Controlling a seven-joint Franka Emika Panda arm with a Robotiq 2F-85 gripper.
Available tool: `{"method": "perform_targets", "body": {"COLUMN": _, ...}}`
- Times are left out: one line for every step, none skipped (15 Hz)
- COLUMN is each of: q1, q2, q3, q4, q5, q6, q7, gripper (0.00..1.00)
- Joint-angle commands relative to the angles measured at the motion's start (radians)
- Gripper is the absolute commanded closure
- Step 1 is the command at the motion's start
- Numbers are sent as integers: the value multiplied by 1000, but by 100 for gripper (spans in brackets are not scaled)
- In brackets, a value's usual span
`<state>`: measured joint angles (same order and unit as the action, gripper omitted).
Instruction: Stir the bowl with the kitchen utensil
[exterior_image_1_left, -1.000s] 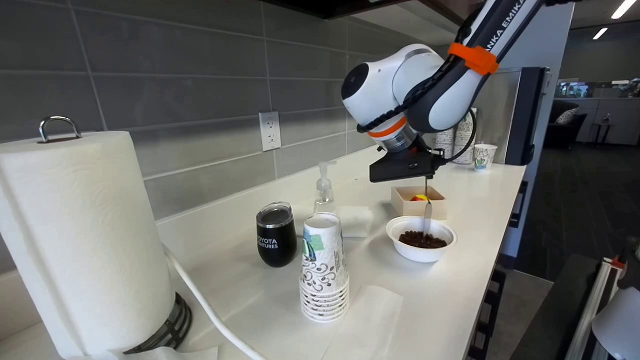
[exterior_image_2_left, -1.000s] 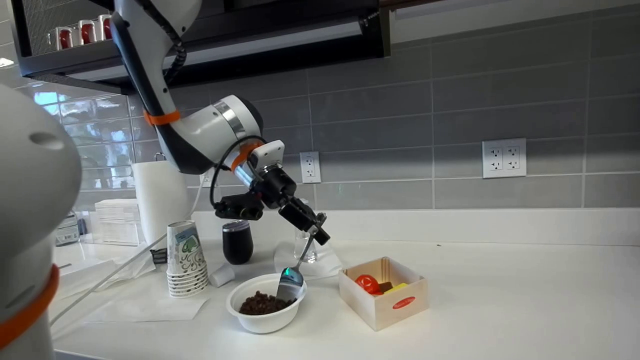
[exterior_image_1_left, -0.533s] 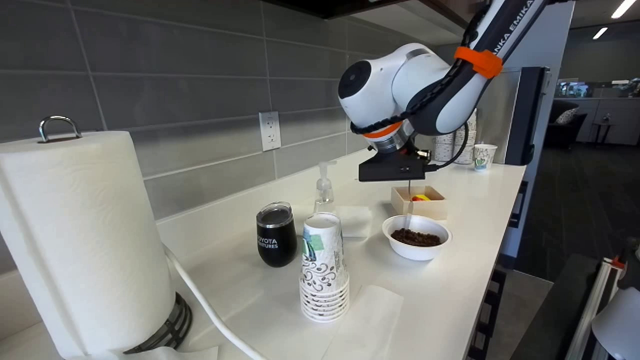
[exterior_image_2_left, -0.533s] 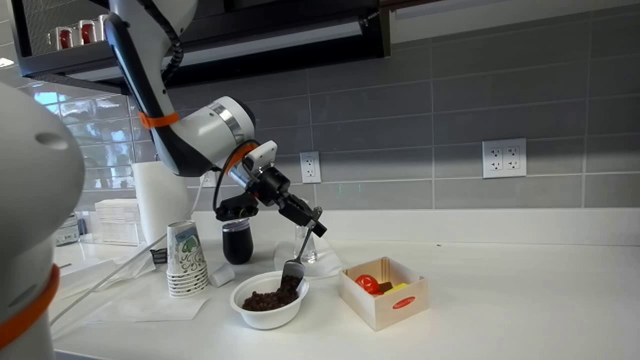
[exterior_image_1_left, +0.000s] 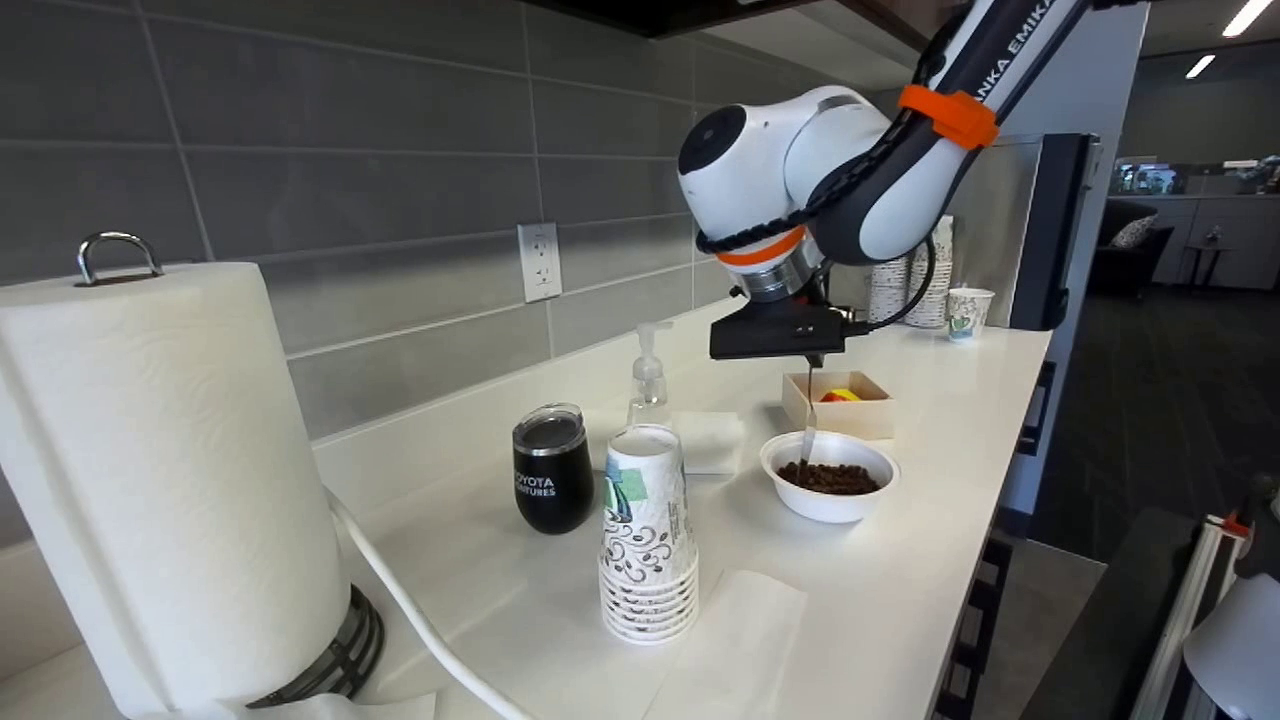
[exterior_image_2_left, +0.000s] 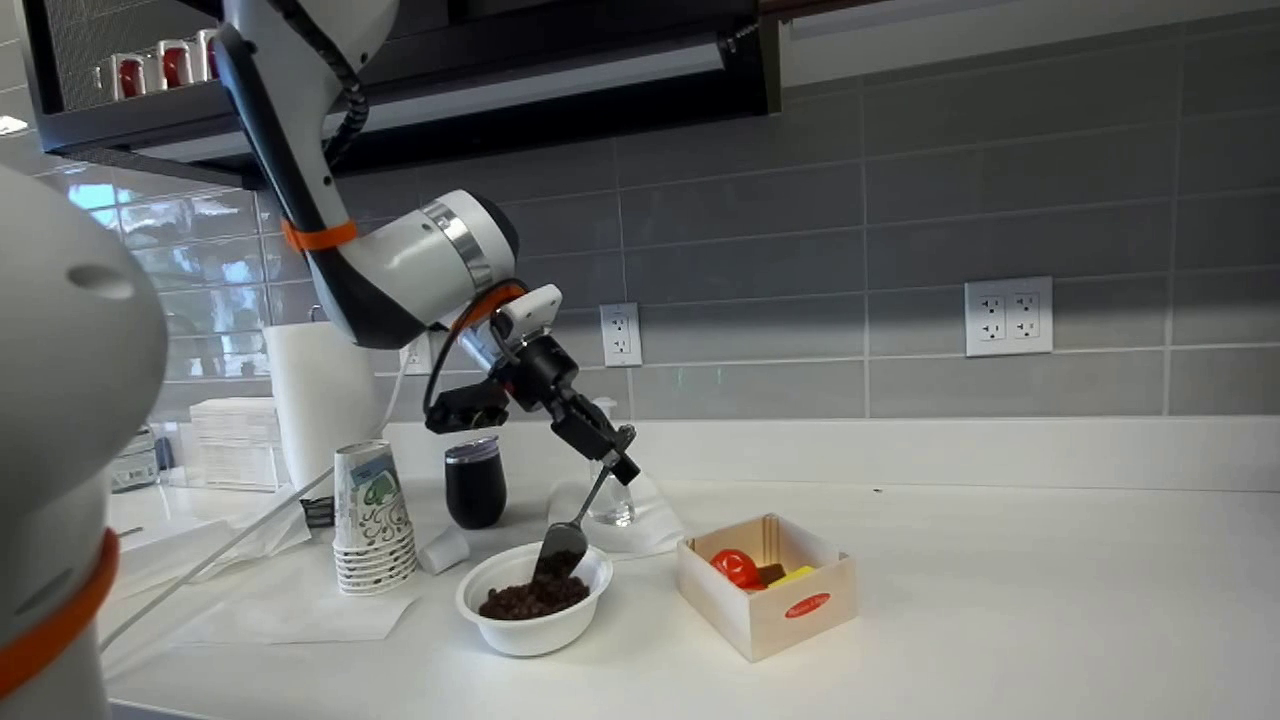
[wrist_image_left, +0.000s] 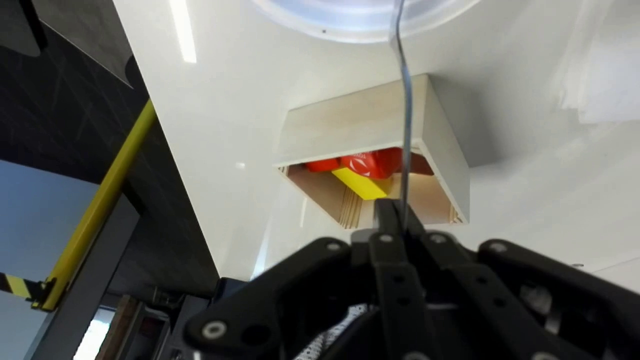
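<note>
The white bowl (exterior_image_1_left: 830, 508) stands on the counter with dark brown pieces inside. It also shows in the other exterior picture (exterior_image_2_left: 530, 640), and part of its rim is at the top of the wrist view (wrist_image_left: 345, 34). My gripper (exterior_image_2_left: 622, 466) is above and behind the bowl, shut on the thin handle of the metal kitchen utensil (exterior_image_2_left: 563, 540). In the wrist view the fingertips (wrist_image_left: 395, 212) close around the handle (wrist_image_left: 407, 105). The utensil slants down into the bowl, its broad flat end partly buried in the brown pieces, some of which lie on the blade.
A wooden box (exterior_image_2_left: 755, 625) with red and yellow items stands beside the bowl. A stack of paper cups (exterior_image_1_left: 650, 540), a black mug (exterior_image_1_left: 553, 475), a clear soap dispenser (exterior_image_1_left: 648, 390) and a paper towel roll (exterior_image_1_left: 170, 470) stand on the counter. A shelf (exterior_image_2_left: 450, 90) hangs above.
The gripper and utensil have swept across the bowl, first toward the wall side, then slightly back along the counter. The bowl has shifted a little, and the brown pieces have been moved around.
</note>
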<state>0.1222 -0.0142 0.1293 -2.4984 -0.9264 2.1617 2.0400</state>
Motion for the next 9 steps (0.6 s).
{"method": "perform_targets", "body": {"q1": -3, "q2": -3, "q3": -7, "q4": -5, "q5": 108, "q6": 38, "q7": -107, "gripper": 99}}
{"method": "perform_targets", "body": {"q1": -2, "q2": 1, "q3": -6, "q4": -3, "q5": 132, "q6": 28, "q7": -131, "gripper": 99}}
{"method": "perform_targets", "body": {"q1": -2, "q2": 4, "q3": -5, "q4": -2, "q5": 146, "q6": 13, "q7": -146, "gripper": 99}}
{"method": "perform_targets", "body": {"q1": -2, "q2": 6, "q3": -5, "q4": 1, "q5": 158, "q6": -5, "q7": -160, "gripper": 99}}
{"method": "perform_targets", "body": {"q1": -2, "q2": 7, "q3": -6, "q4": 4, "q5": 166, "q6": -23, "q7": -168, "gripper": 99}}
{"method": "perform_targets", "body": {"q1": -3, "q2": 8, "q3": -6, "q4": 9, "q5": 162, "q6": -56, "q7": -162, "gripper": 99}}
{"method": "perform_targets", "body": {"q1": -4, "q2": 8, "q3": -8, "q4": 11, "q5": 164, "q6": -75, "q7": -162, "gripper": 99}}
{"method": "perform_targets", "body": {"q1": -5, "q2": 10, "q3": -9, "q4": 17, "q5": 148, "q6": -113, "q7": -142, "gripper": 99}}
{"method": "perform_targets", "body": {"q1": -6, "q2": 11, "q3": -9, "q4": 22, "q5": 135, "q6": -149, "q7": -126, "gripper": 99}}
